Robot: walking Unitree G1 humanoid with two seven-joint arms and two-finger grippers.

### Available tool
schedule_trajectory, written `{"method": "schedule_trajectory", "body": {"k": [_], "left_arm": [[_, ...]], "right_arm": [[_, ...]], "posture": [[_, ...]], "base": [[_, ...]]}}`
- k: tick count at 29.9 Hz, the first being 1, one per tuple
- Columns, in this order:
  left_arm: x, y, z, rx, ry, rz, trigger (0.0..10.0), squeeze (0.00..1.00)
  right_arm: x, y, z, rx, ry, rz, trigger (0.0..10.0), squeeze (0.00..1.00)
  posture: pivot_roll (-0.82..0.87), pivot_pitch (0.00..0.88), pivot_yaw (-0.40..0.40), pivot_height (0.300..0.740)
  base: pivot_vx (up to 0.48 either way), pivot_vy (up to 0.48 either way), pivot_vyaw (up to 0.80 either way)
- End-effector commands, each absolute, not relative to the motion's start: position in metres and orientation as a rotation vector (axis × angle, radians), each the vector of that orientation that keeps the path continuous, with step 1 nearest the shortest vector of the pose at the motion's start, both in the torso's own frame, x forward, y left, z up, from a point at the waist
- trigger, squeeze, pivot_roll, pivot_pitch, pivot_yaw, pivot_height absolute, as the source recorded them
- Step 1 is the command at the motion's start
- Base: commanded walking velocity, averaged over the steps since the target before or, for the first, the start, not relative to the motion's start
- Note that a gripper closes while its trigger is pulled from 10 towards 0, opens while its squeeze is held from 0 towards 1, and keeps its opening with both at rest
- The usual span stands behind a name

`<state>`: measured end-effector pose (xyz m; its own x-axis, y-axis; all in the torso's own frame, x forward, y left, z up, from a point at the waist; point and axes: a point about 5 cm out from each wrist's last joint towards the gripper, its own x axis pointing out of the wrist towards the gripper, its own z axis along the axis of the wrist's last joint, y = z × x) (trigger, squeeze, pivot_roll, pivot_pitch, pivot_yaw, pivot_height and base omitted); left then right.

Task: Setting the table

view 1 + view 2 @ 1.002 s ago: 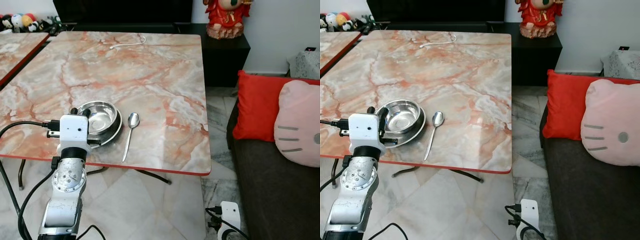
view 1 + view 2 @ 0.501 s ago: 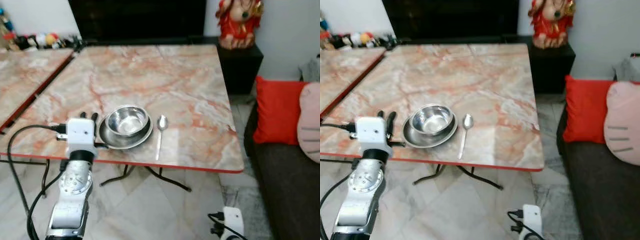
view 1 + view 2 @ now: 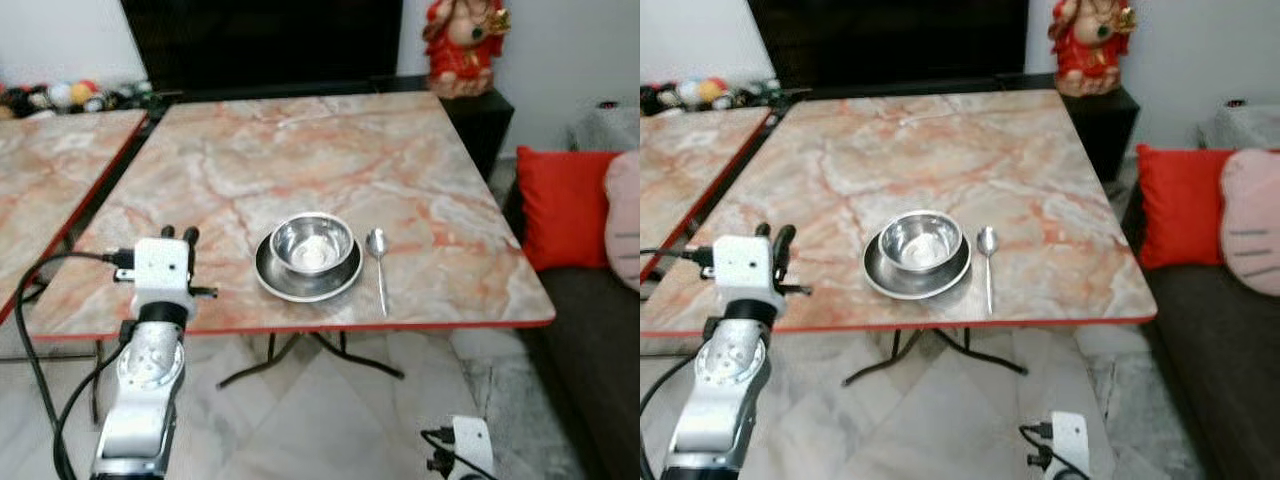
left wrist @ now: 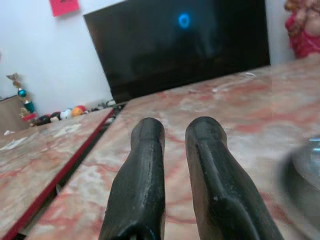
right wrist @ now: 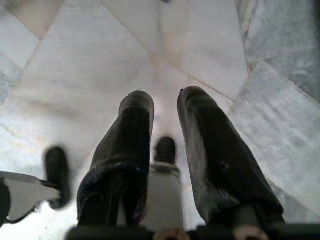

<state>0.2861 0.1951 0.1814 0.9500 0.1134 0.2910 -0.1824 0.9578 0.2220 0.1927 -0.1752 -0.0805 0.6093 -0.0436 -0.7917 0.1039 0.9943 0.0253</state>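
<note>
Where marble table (image 3: 300,150) gleams: round steel bowl (image 3: 312,243); plate (image 3: 300,287); slim spoon (image 3: 379,268)

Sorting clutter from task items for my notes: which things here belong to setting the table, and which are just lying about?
Belongs to the job:
steel bowl, sitting in the steel plate
spoon, lying beside the plate on the marble table
left gripper, empty, over the table's near edge

Just lying about:
red figurine
red cushion
pink cushion
white cable

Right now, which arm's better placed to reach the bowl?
Left. The left gripper is raised at the table's near edge beside the bowl; the right gripper hangs low over the floor.
</note>
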Motion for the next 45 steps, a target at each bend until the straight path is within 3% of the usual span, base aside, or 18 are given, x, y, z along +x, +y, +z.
{"method": "schedule_trajectory", "body": {"k": [1,8,17,45], "left_arm": [[0.283,0.211,0.185,0.253,-0.278,0.212,10.0,0.0],[0.28,0.214,0.185,0.254,-0.273,0.237,10.0,0.0],[0.267,0.236,0.173,0.245,-0.218,0.326,10.0,0.0],[0.269,0.23,0.175,0.222,-0.213,0.276,10.0,0.0]], "right_arm": [[0.198,-0.163,-0.079,0.097,0.897,-0.062,10.0,0.0],[0.201,-0.163,-0.077,0.093,0.894,-0.055,10.0,0.0],[0.204,-0.169,-0.075,0.058,0.885,-0.055,10.0,0.0],[0.202,-0.168,-0.077,0.076,0.893,-0.066,10.0,0.0]], "posture": [[0.04,0.022,0.043,0.74],[0.04,0.058,0.025,0.74],[0.04,0.093,0.003,0.74],[0.05,0.102,0.015,0.74]], "base": [[0.0,0.48,0.0],[0.0,0.48,0.0],[0.0,0.48,0.0],[0.0,0.48,0.0]]}}
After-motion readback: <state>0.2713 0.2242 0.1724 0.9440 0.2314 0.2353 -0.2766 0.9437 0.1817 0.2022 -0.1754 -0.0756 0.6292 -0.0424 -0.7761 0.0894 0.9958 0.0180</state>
